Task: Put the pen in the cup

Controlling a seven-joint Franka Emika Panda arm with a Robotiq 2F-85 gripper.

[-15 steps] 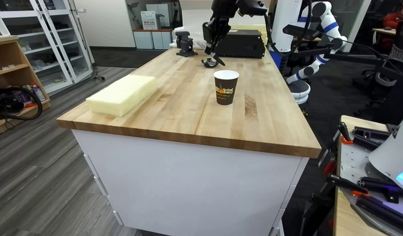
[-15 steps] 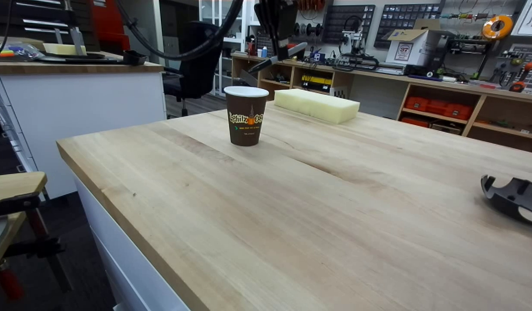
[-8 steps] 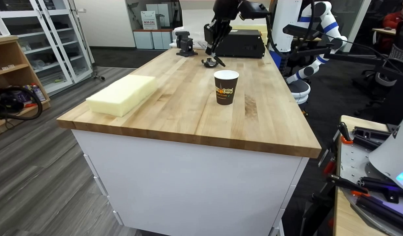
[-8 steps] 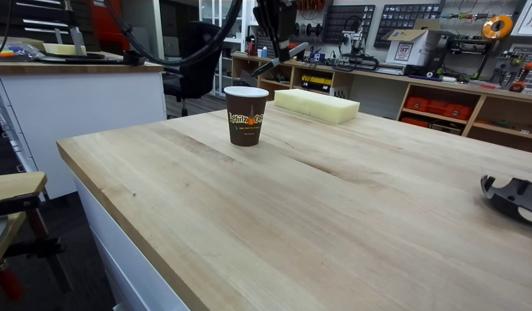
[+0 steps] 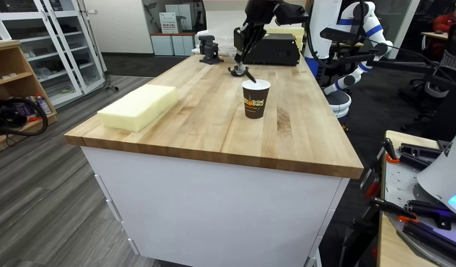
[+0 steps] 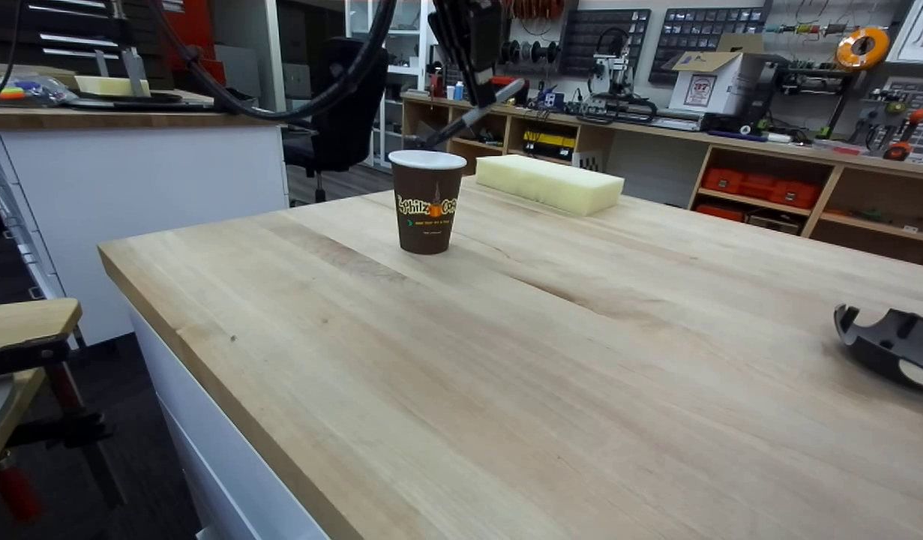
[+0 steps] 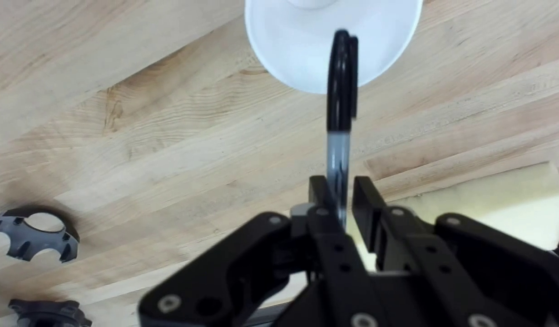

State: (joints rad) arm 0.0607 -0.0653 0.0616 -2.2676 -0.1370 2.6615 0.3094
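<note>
The dark brown paper cup (image 5: 255, 105) with a pale rim stands upright on the wooden table; it also shows in an exterior view (image 6: 427, 210) and at the top of the wrist view (image 7: 284, 50). My gripper (image 5: 239, 61) is above the table by the cup, starting to open around the grey barrel of the pen (image 7: 338, 91). The pen is tilted, its black capped end pointing down toward the cup. In the wrist view the cap overlaps the cup's opening above my gripper (image 7: 340, 181). In an exterior view the pen (image 6: 468, 116) ends at the cup's back rim; whether it is inside cannot be told.
A pale yellow foam block (image 5: 139, 105) lies on the table (image 5: 213, 129), and shows in the wrist view (image 7: 497, 200). A black curved part (image 6: 892, 345) lies farther along. A black vise-like stand (image 5: 210, 50) and a black box (image 5: 272, 50) stand at the far end.
My gripper has barely moved, with the pen in it. The pen tilts more steeply, and its capped end has dropped to the cup's rim in the pictures. The cup has not moved.
</note>
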